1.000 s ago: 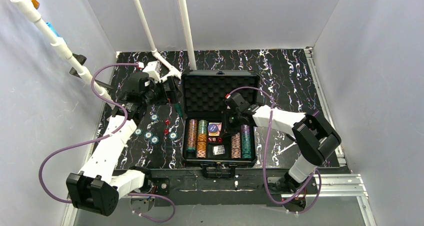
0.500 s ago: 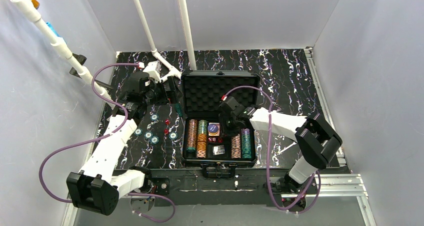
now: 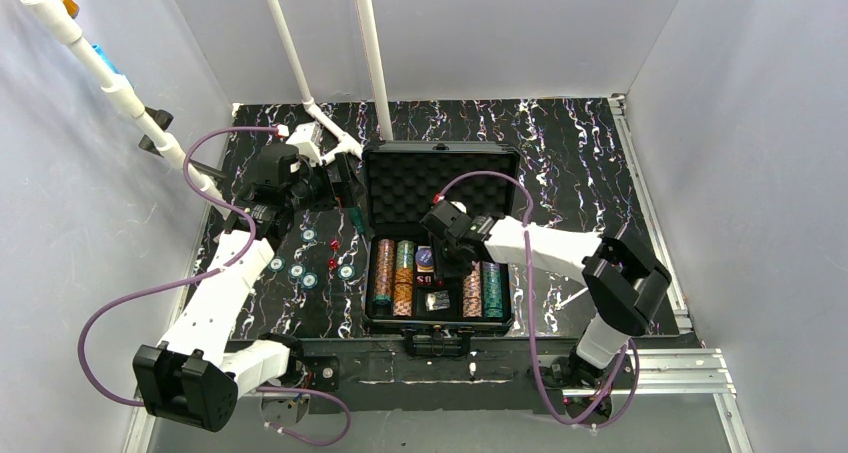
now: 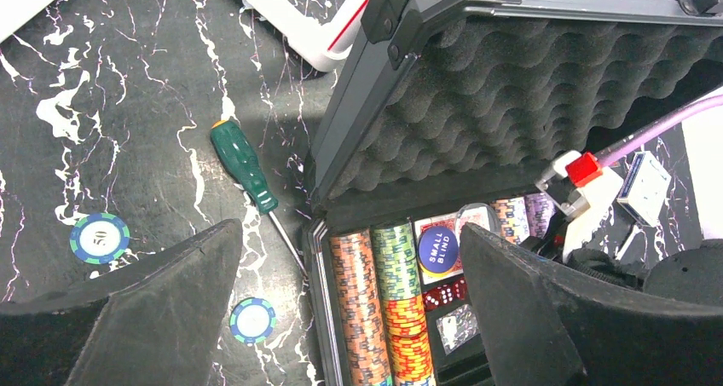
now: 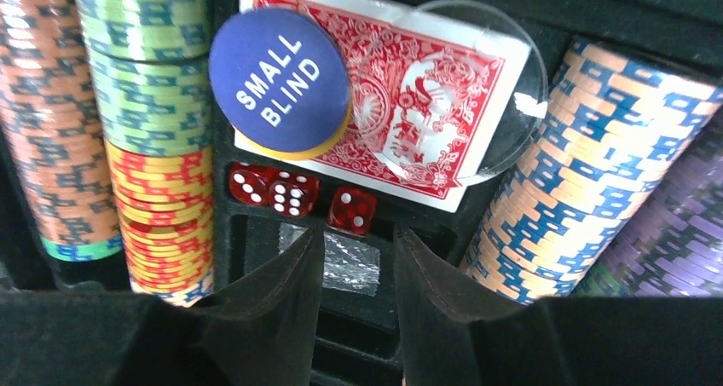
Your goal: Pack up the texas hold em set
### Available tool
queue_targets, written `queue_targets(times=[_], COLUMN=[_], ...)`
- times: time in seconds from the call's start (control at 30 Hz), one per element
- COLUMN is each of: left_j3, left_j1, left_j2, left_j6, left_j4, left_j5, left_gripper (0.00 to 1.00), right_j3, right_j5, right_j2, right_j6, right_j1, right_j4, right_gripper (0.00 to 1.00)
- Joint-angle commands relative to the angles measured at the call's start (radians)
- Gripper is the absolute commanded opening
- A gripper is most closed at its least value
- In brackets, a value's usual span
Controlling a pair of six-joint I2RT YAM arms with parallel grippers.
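Observation:
The black case (image 3: 440, 153) lies open at the table's middle, its foam lid (image 4: 511, 88) upright. Inside are rows of striped chips (image 3: 393, 276), a red card deck (image 5: 409, 105), a blue "small blind" button (image 5: 280, 79) and three red dice (image 5: 294, 192). My right gripper (image 5: 358, 233) hangs just above the centre compartment near the dice, jaws a little apart and empty; it also shows in the top view (image 3: 443, 258). My left gripper (image 4: 349, 228) is wide open and empty, high beside the lid's left edge (image 3: 340, 188). Several loose chips (image 3: 297, 270) and small red pieces (image 3: 332, 243) lie left of the case.
A green-handled screwdriver (image 4: 243, 166) lies against the case's left side. White pipes (image 3: 370, 43) rise behind the lid. A crinkled clear wrapper (image 5: 341, 254) sits in the case's centre slot. Grey walls close in the table's left, back and right.
My right gripper has moved left across the case, from the right-hand chip rows to the centre compartment. The left arm has not moved.

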Motion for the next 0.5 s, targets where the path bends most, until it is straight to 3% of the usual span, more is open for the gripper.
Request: queue_targets(times=[0.0, 0.2, 0.47], left_j3=[0.000, 0.000, 0.000], left_j1=[-0.005, -0.006, -0.010], left_j2=[-0.020, -0.022, -0.023], left_j6=[0.005, 0.006, 0.006], left_j4=[0.002, 0.002, 0.001], left_j5=[0.007, 0.005, 0.008], left_gripper=[1.00, 0.99, 0.99], right_j3=[0.141, 0.186, 0.244], right_j5=[0.018, 0.042, 0.061], right_j2=[0.063, 0.116, 0.155], right_j6=[0.022, 0.063, 0.083], right_j1=[-0.003, -0.003, -0.003], right_j4=[-0.115, -0.192, -0.284], right_gripper=[0.42, 0.36, 0.36])
